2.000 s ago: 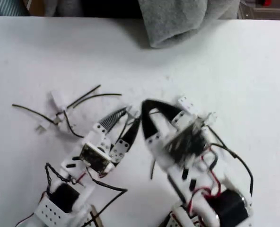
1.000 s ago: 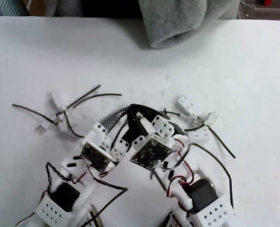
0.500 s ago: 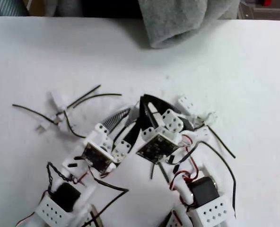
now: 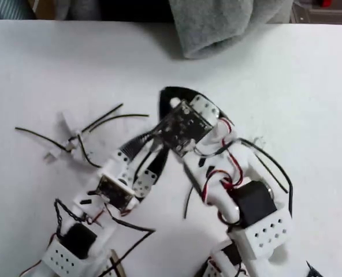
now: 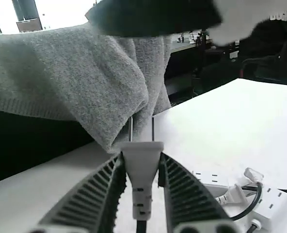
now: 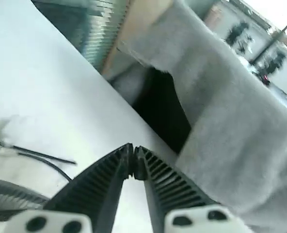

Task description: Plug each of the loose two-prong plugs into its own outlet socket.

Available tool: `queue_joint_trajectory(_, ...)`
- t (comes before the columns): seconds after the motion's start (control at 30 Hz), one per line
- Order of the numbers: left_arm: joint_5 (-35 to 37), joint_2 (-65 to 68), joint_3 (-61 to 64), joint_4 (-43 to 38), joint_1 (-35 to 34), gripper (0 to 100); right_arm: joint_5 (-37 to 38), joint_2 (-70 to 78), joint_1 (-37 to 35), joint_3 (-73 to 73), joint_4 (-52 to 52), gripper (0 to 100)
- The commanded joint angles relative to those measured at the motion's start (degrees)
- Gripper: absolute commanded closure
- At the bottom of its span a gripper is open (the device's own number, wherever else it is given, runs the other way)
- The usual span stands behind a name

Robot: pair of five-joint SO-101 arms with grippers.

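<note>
One change: right gripper (image 6: pixel 132 154), closed on nothing, swung toward the grey cloth (image 4: pixel 217 29) (no progress); left gripper (image 5: pixel 141 160) clamps a plug (image 5: pixel 142 177).

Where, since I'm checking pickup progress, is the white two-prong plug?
In the left wrist view, the white two-prong plug is clamped in the left gripper, prongs pointing toward the grey cloth, with white outlet sockets nearby on the table.

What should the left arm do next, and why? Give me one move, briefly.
Probably turn the left gripper toward the outlet socket lying on the table and aim the prongs at its slots. Its fingers clamp the white plug, prongs pointing away over the table, not at any socket.
</note>
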Motion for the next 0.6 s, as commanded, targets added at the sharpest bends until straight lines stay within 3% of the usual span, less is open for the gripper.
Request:
queue_joint_trajectory(0.0, 0.44, -0.92, -0.18, -1.23, -2.07, 98, -0.53, 1.98, -2.77, -2.81, 1.71, 97.9)
queue_joint_trajectory(0.3, 0.53, -0.92, -0.18, -1.14, -1.80, 98, -0.35, 3.74, 2.68, 16.00, -12.97, 97.9)
queue_joint_trajectory(0.57, 0.53, -0.92, -0.18, -1.14, -1.80, 98, 0.00, 6.81, 9.27, 20.48, -21.41, 97.9)
